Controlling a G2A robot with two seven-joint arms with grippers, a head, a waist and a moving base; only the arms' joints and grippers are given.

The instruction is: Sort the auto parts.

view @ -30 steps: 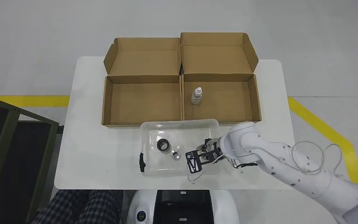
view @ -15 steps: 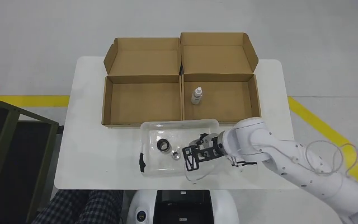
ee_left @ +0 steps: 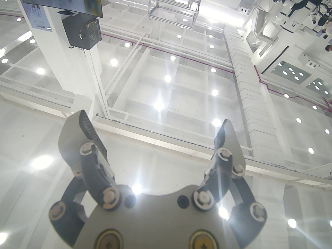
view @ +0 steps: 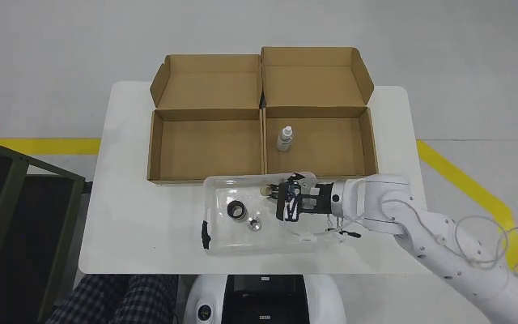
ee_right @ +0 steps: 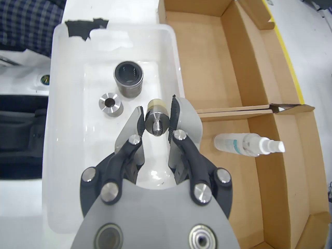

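Note:
My right gripper (ee_right: 156, 120) (view: 279, 197) is shut on a small metal stud with a cream cap (ee_right: 156, 117), held above the clear plastic bin (ee_right: 64, 60) (view: 218, 185) near its far wall. In the bin lie a dark cylindrical bushing (ee_right: 129, 78) (view: 237, 211) and a small silver collar (ee_right: 110, 104) (view: 254, 225). A white spray bottle (ee_right: 246, 145) (view: 284, 138) stands in the right cardboard box (view: 348, 150). The left cardboard box (view: 206, 150) (ee_right: 207, 53) holds nothing. My left gripper (ee_left: 155, 133) is open and points up at a ceiling.
Both boxes sit side by side at the table's far side with their lids folded back. Black tape (ee_right: 85, 28) marks one end of the bin. A person's checked trouser legs are at the near table edge.
My right gripper has risen and swung from the bin's near right corner towards the bin's far wall, carrying the stud. The bushing and the collar stayed put.

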